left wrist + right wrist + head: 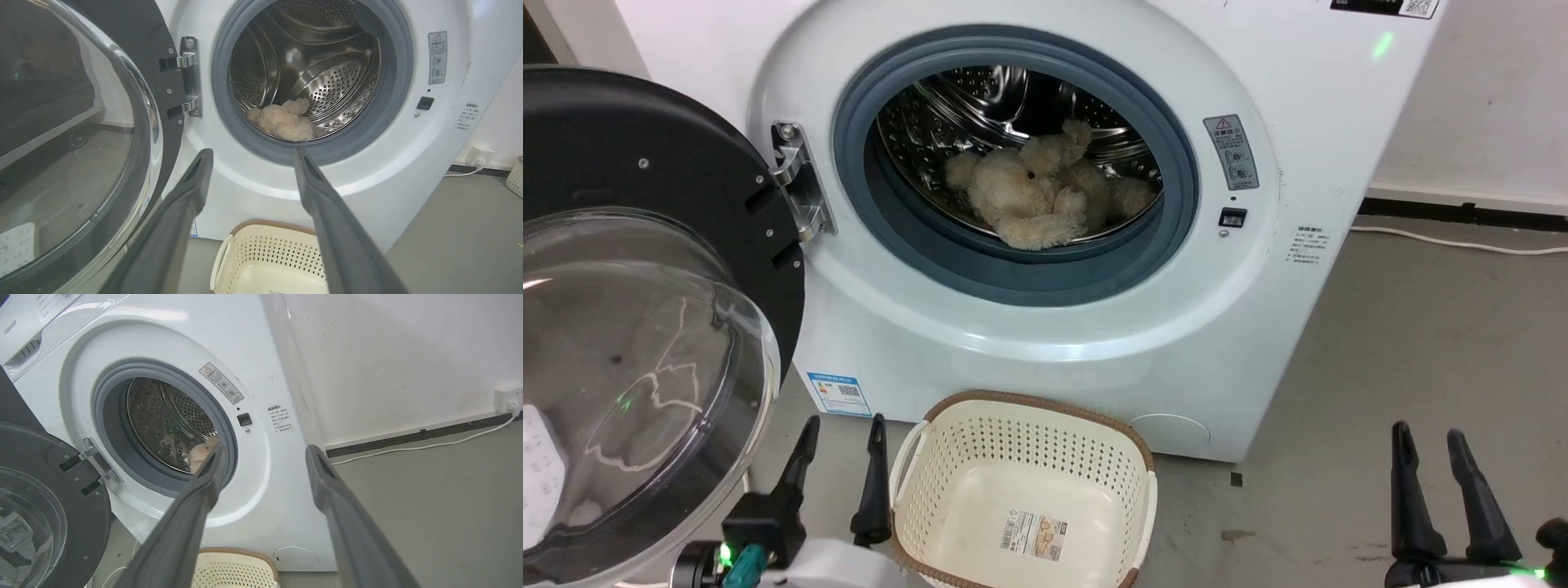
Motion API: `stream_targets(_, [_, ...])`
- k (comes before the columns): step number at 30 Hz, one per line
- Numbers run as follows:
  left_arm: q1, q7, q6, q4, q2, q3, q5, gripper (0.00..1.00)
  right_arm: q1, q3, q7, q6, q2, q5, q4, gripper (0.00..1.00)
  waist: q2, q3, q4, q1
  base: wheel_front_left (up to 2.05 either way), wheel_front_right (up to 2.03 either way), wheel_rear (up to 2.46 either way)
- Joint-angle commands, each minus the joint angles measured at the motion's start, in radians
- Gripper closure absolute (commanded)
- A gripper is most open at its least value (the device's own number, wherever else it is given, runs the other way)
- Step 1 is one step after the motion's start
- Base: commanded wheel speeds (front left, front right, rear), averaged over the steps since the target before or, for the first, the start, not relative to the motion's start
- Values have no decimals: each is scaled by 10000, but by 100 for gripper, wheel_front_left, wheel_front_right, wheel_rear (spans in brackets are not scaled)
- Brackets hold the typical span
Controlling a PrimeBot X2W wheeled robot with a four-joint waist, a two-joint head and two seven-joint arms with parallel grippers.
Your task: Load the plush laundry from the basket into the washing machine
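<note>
In the head view, the white washing machine (1045, 343) stands on a grey floor (1405, 343) with its round door (645, 327) swung open to the robot's left, the clear dome facing the camera. The beige teddy bear (1037, 196) lies inside the steel drum (980, 106), at the bottom near the front, just behind the grey rubber ring (1013, 282). The cream basket (947, 457) sits on the floor right in front of the machine; nothing lies in it, and a sticker (1035, 535) shows on its inner bottom. The left end effector (844, 420) hangs just beside the basket's left rim, its two dark fingers parted and holding nothing. The right end effector (1427, 431) is well apart from the basket at the lower right, over bare floor, fingers likewise spread and free. A white cable (1445, 239) runs along the floor by the wall.

In the left wrist view, that arm's fingers stand wide apart and point at the machine's front below the opening. The bear rests low in the drum, and the basket's far end shows between the fingers.

In the right wrist view, the fingers are again spread, and the one on that view's left covers part of the bear at the drum's edge. The cable leads to a wall socket (506, 398), and the basket's brown rim shows at the bottom.
</note>
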Motion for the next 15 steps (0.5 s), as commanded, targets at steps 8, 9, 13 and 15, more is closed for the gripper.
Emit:
stream_targets(8, [273,-43,-222,-531,-105,102,635,0,136,46,-42,8,-8,-27,177,0,0,140,-22,0,0,0,0])
stream_targets(9, [251,-43,-264,-511,-115,115,668,0,125,66,-42,8,-8,-37,186,0,0,159,-37,0,0,0,0])
stream_targets(13, [79,-43,-420,-450,-144,123,842,0,71,143,-42,8,-8,-60,211,0,0,250,-136,0,0,0,0])
stream_targets(15, [17,-43,-469,-413,-193,182,859,0,35,187,-42,8,-8,-73,231,0,0,275,-195,0,0,0,0])
